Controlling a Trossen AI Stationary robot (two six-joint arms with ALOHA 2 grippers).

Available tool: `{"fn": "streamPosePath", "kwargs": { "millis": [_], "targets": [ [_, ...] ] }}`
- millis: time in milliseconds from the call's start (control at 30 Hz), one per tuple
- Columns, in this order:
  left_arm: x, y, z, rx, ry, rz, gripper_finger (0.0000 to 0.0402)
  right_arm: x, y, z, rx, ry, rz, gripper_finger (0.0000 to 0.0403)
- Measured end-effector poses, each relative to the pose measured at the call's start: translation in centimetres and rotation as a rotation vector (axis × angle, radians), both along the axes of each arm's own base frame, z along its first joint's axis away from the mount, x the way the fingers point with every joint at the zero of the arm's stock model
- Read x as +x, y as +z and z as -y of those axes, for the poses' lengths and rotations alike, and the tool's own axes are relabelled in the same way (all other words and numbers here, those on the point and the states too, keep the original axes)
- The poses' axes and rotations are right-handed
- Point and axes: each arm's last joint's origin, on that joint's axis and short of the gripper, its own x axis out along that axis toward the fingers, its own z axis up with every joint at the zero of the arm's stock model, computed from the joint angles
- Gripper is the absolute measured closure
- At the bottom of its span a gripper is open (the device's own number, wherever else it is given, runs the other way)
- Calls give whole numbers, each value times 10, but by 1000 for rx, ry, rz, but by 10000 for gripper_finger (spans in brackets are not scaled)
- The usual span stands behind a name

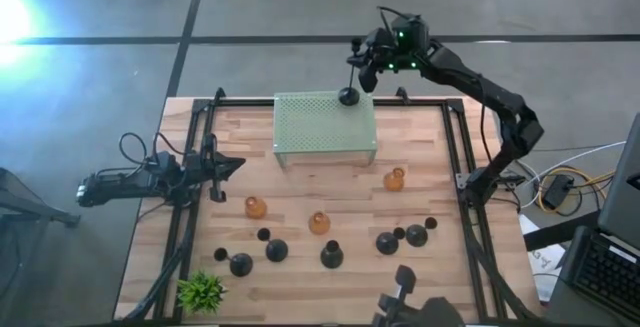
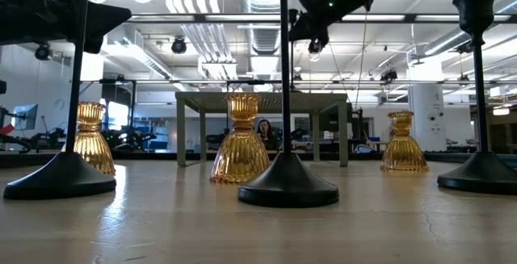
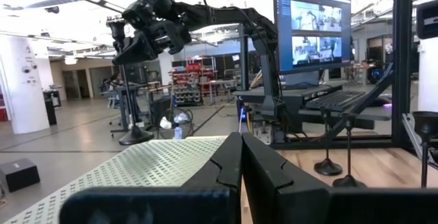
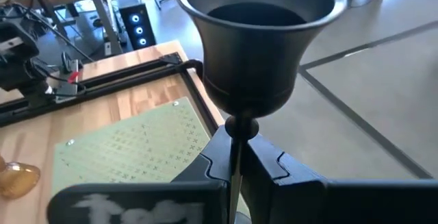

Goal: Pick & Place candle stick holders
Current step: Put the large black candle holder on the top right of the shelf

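My right gripper [image 1: 362, 67] is at the table's far edge, shut on a tall black candle stick holder [image 1: 349, 92]. The holder's round base is at the far right corner of the mint-green perforated stand [image 1: 325, 127]; whether it rests there I cannot tell. Its cup [image 4: 260, 39] fills the right wrist view. Three amber glass holders [image 1: 256, 206], [image 1: 319, 223], [image 1: 395, 179] and several black holders [image 1: 331, 255] stand on their bases on the near half of the table. My left gripper [image 1: 225, 167] is shut and empty at the left edge. My right gripper pinches the tall holder's thin stem [image 4: 235, 142] between its two fingers, just below the cup. The fingers come from the far right, slanting down, and lie across the stem. The holder stands upright; the gripper hides its base in the right wrist view.
A small leafy plant [image 1: 202, 292] stands at the near left corner. Black frame rails [image 1: 452, 147] run along the table's left and right sides. In the low view, tall black stems [image 2: 284, 86] and amber holders [image 2: 241, 139] stand close to the camera.
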Motion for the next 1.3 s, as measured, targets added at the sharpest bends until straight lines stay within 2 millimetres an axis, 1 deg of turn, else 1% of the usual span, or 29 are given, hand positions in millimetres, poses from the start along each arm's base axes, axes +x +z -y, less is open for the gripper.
{"fn": "streamPosePath", "kwargs": {
  "millis": [167,333,500,600,967,1300],
  "targets": [
    [0,0,0,-14,1,1,388,1,-4,0,-29,4,-5,393],
    [0,-1,0,-26,3,-3,388,-2,-3,-6,-51,10,23,393],
    [1,-4,0,-36,2,-22,388,-4,-17,-12,-34,9,26,392],
    [1,-3,0,-39,2,-22,388,-6,-21,-12,-32,-28,24,392],
    [1,-3,0,-39,1,-22,388,-11,-19,-11,-26,-63,32,392],
    [1,-4,0,-39,1,-23,388,-15,-22,-10,-6,-91,-11,392]
  ]
}}
